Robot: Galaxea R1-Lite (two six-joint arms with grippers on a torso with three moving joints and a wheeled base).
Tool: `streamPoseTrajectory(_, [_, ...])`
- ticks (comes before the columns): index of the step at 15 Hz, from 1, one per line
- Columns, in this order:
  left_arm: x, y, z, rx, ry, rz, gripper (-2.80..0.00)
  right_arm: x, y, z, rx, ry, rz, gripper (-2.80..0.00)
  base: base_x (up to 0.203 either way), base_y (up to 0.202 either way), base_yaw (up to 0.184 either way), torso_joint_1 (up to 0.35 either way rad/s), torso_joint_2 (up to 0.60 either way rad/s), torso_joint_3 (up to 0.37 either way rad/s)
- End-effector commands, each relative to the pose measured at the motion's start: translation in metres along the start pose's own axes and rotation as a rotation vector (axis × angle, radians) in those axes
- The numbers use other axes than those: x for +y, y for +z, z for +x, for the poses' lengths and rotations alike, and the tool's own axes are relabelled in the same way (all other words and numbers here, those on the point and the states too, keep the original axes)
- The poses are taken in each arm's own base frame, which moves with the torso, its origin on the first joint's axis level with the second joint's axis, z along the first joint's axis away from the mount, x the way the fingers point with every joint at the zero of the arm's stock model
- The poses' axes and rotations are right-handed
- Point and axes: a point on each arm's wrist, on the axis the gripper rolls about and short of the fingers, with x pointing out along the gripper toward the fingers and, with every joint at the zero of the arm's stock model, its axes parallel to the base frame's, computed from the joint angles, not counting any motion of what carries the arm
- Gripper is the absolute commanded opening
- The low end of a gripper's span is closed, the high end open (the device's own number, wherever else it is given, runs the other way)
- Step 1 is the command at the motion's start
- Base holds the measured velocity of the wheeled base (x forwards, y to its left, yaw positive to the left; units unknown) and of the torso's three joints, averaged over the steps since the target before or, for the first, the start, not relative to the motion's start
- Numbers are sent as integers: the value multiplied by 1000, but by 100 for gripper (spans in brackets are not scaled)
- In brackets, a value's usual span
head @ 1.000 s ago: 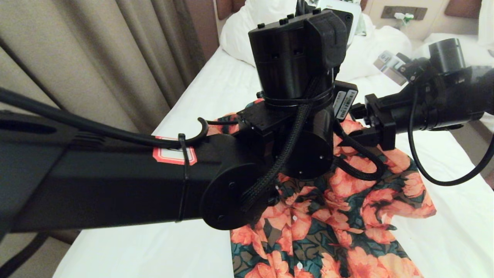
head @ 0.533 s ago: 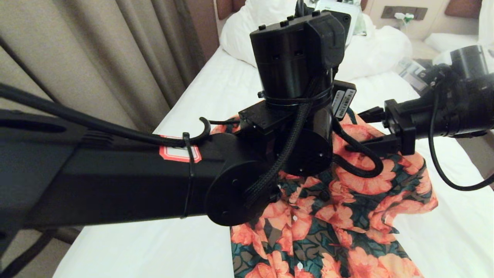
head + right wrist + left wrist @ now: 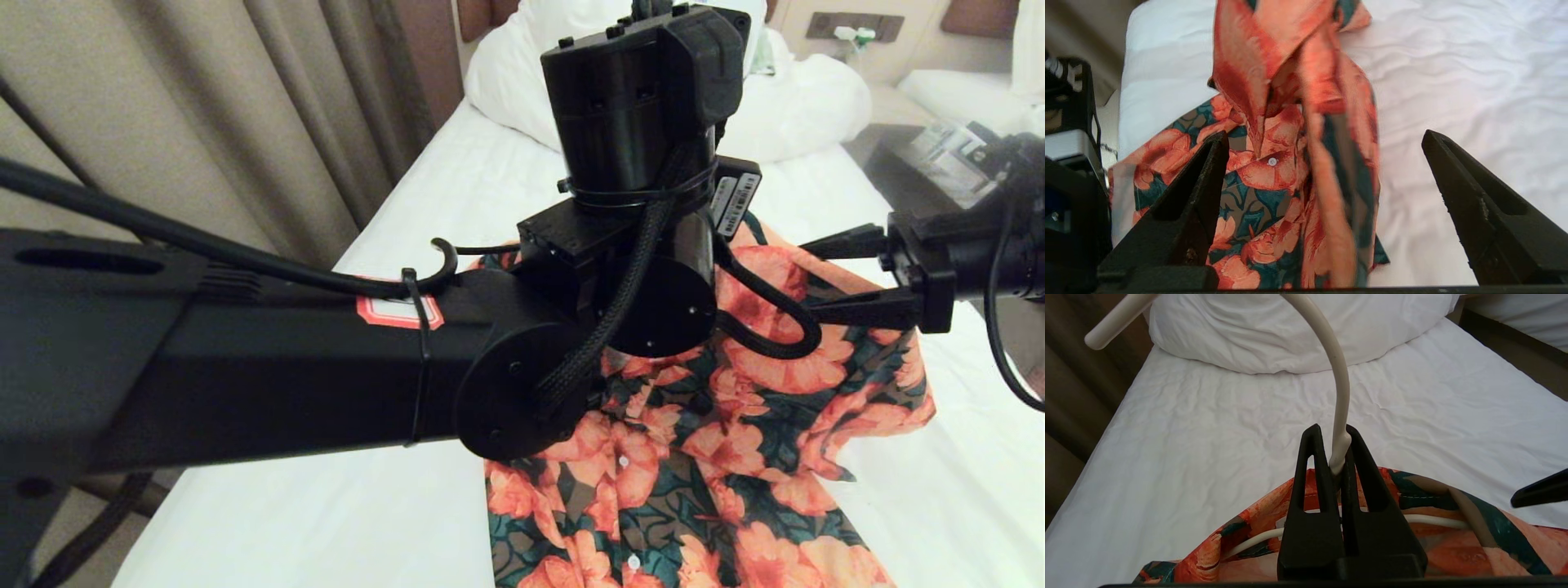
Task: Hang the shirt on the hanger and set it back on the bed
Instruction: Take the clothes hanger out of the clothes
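Observation:
The flowered shirt (image 3: 735, 457) lies on the white bed (image 3: 457, 188), its collar end raised. Inside the collar runs the cream hanger (image 3: 1339, 375); its arms show under the fabric. My left gripper (image 3: 1333, 430) is shut on the hanger's neck just below the hook; in the head view the left arm's wrist (image 3: 629, 163) hides it. To the right of the shirt's shoulder, my right gripper (image 3: 807, 276) stands wide open. In the right wrist view the shirt (image 3: 1274, 171) hangs beyond the right gripper (image 3: 1325, 136), nothing between the fingers.
Beige curtains (image 3: 204, 122) run along the bed's left side. A white pillow (image 3: 506, 73) lies at the head. A dark gap lies at the right, a second white bed (image 3: 955, 82) beyond it.
My right gripper has drawn back to the right, away from the shirt's shoulder, and its jaws have spread wider. The left arm has kept its height, holding up the hanger and the collar end.

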Motion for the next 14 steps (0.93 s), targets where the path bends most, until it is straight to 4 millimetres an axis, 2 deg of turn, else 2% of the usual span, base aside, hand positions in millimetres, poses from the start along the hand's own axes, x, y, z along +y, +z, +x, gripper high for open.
streamPoseTrajectory(1, [-3, -4, 2, 7, 4, 7, -280, 0, 6, -7, -13, -18, 47, 0, 0, 0, 0, 0, 0, 0])
streamPoseTrajectory(3, [-3, -5, 2, 8, 5, 8, -280, -2, 14, -18, -37, -51, 59, 0, 0, 0, 0, 0, 0, 0])
streamPoseTrajectory(5, [2, -6, 5, 9, 18, 9, -280, 4, 25, -31, -64, -69, 38, 0, 0, 0, 0, 0, 0, 0])
streamPoseTrajectory(6, [4, -6, 7, 10, 26, 10, -280, 7, 29, -35, -71, -77, 47, -280, 0, 0, 0, 0, 0, 0])
streamPoseTrajectory(11, [8, -3, 7, 2, 33, 3, -280, 4, 39, -44, -96, -114, 176, -280, 0, 0, 0, 0, 0, 0])
streamPoseTrajectory(14, [11, -4, 9, 2, 43, 1, -280, 1, 32, -46, -107, -137, 162, -280, 0, 0, 0, 0, 0, 0])
